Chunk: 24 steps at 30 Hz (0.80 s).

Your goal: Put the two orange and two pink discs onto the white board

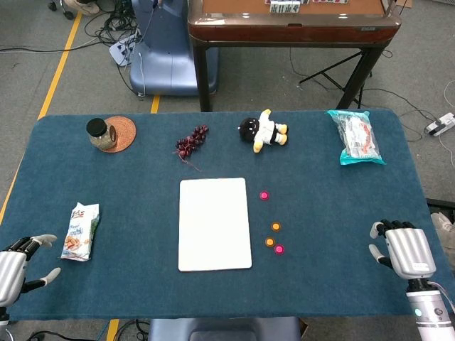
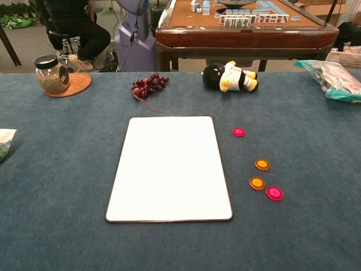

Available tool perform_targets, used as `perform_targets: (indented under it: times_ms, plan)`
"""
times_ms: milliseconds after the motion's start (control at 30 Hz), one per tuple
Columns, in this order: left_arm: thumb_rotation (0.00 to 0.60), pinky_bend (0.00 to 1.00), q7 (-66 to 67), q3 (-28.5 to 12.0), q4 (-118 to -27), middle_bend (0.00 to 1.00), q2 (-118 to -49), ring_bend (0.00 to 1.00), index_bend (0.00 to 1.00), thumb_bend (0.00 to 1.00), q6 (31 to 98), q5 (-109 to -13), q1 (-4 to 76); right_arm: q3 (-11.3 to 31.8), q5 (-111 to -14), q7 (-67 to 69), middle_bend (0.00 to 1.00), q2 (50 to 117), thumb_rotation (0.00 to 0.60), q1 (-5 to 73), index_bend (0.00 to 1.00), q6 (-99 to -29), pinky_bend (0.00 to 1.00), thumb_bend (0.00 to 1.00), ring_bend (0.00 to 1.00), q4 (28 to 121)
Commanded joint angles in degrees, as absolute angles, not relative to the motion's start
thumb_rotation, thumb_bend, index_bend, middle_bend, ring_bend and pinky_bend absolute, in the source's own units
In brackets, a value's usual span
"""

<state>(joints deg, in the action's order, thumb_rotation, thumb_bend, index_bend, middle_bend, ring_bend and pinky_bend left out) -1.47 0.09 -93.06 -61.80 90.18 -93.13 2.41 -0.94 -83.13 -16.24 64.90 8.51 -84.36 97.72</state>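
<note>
The white board (image 1: 214, 224) (image 2: 170, 168) lies flat in the middle of the blue table with nothing on it. To its right on the cloth sit a pink disc (image 1: 264, 195) (image 2: 239, 132), an orange disc (image 1: 276, 226) (image 2: 262, 164), a second orange disc (image 1: 269, 242) (image 2: 256, 183) and a second pink disc (image 1: 279, 249) (image 2: 274, 193). My left hand (image 1: 15, 264) hovers at the near left edge, fingers apart, holding nothing. My right hand (image 1: 403, 248) hovers at the near right edge, back up, empty. Neither hand shows in the chest view.
A snack packet (image 1: 81, 231) lies near my left hand. At the far side are a jar (image 1: 101, 133) on a woven coaster, grapes (image 1: 192, 141), a plush toy (image 1: 262, 131) and a teal bag (image 1: 355, 136). A mahjong table (image 1: 291, 21) stands beyond.
</note>
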Motion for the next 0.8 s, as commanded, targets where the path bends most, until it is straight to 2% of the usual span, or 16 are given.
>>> perform_targets:
  times_ms: [33,233,333,467,633,700,800]
  plan:
    - [0.6,0.53,-1.54,0.0,-93.17,0.45,-61.69,0.38,0.4,0.14,90.42,-93.13,2.36,-0.88,-83.31,-16.44,0.5,65.21,0.6,8.76,0.53,-83.4,0.47,0.21,0.47,97.46]
    - [0.6,0.53,-2.05,-0.01,-93.1,0.45,-61.59,0.38,0.4,0.14,90.39,-92.95,2.37,-0.6,-83.23,-18.45,0.5,66.79,0.6,10.87,0.53,-78.76,0.48,0.21,0.47,97.02]
    - [0.6,0.53,-2.58,-0.1,-93.08,0.45,-61.46,0.38,0.4,0.14,90.47,-92.79,2.36,0.21,-82.46,-21.09,0.52,67.4,0.6,12.81,0.53,-75.72,0.57,0.21,0.49,97.85]
    - [0.6,0.53,-2.92,-0.15,-92.92,0.45,-61.35,0.38,0.4,0.14,90.33,-92.82,2.53,2.54,-79.62,-27.13,0.65,67.53,0.6,16.69,0.53,-70.73,0.72,0.18,0.66,100.28]
    - [0.6,0.53,-3.07,-0.04,-93.03,0.45,-61.26,0.38,0.4,0.14,90.77,-93.04,2.33,5.48,-74.53,-33.83,0.94,68.14,0.6,21.66,0.48,-64.96,0.94,0.11,0.94,103.23]
    - [0.6,0.53,-3.15,0.01,-93.02,0.45,-61.18,0.38,0.4,0.14,90.74,-92.96,2.28,6.69,-71.19,-36.75,1.0,68.69,0.6,23.97,0.47,-62.36,0.99,0.09,1.0,103.9]
    - [0.6,0.53,-3.43,-0.02,-92.97,0.45,-61.05,0.38,0.4,0.14,91.11,-92.85,2.06,8.13,-65.77,-41.14,1.0,70.42,0.6,27.29,0.44,-59.41,1.0,0.09,1.0,103.45]
